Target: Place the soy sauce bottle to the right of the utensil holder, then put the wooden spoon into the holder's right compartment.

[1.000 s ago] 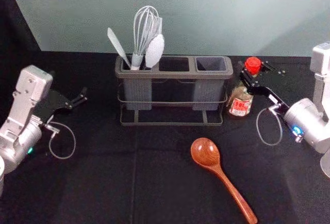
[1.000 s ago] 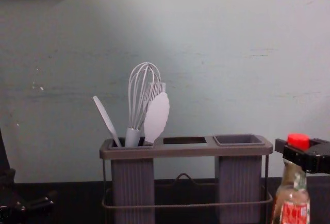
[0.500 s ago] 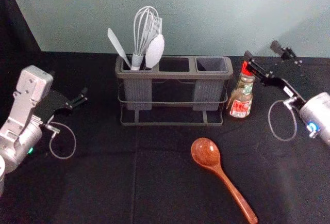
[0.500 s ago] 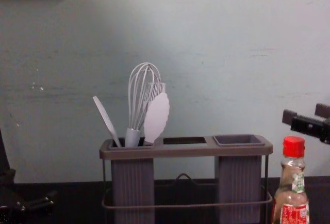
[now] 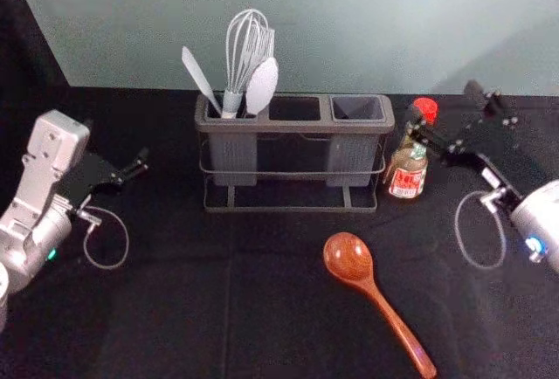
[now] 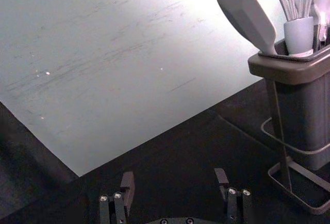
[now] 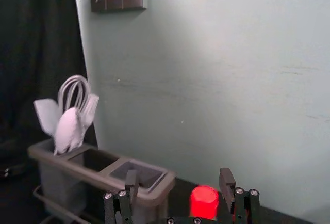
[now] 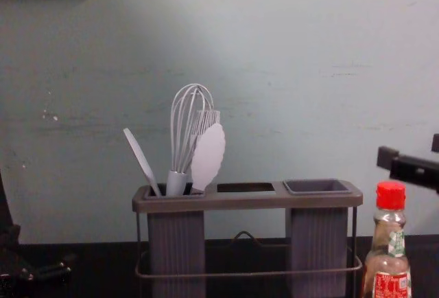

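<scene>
Behind the utensil holder (image 5: 297, 127), you have a softly lit wall (image 5: 349, 38), faintly shadowed toward the holder's right, with white glare in the left wrist view.

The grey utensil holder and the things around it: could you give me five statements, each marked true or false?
1. The clear glass soy sauce bottle with a red cap stands right of the grey utensil holder. True.
2. The brown wooden spoon stands in the holder's right compartment. False: the spoon lies on the black cloth in front of the holder.
3. The pale wire whisk is in the holder's left compartment. True.
4. The right gripper is clamped on the red cap. False: its fingers are open, off the cap.
5. The left gripper's fingers are apart. True.
</scene>
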